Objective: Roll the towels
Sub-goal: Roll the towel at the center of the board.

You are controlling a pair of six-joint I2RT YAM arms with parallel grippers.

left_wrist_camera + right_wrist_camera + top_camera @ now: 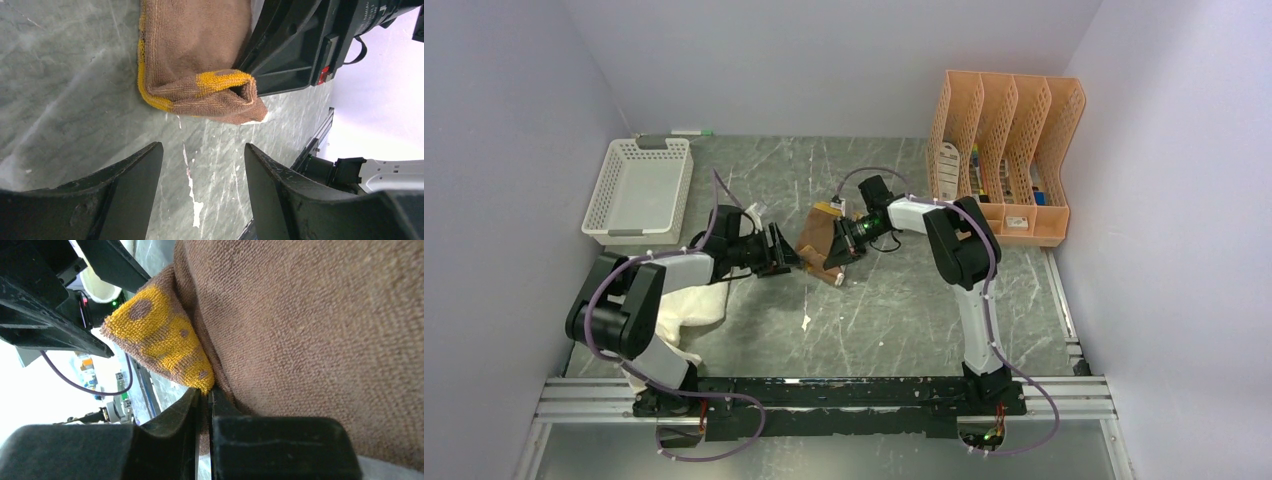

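Far left, by the wall: a white mesh basket [637, 190], with a marker [686, 132] lying just behind it. Nearer the arm bases, the cream-white towel [696, 304] lay bunched on the grey marbled table [894, 320]. It was partly under the left arm's elbow and well apart from both grippers.

The left gripper [778, 250] was stretched toward mid-table, low over the surface. In its wrist view the two dark fingers [132, 172] stood spread apart with bare table between them and nothing held. The tips were just short of the mustard-and-brown towel [816, 240], not touching it.

That towel sat mid-table between the two grippers, partly folded over on itself. In the left wrist view the brown side was up and a yellow edge ran down one side. The near corner was curled into a small open-ended tube, with a yellow patch on top and a sliver of pale edge below.

The right gripper [842, 240] faced the left one from the towel's other side. In its wrist view the fingers were pressed together on a fold of the brown cloth, clamped. A yellow corner with brown spots stuck out just beside the fingertips.

Far right, at the back: an orange file rack [1006, 150] with four slots. There were small items low in it, too small to identify.
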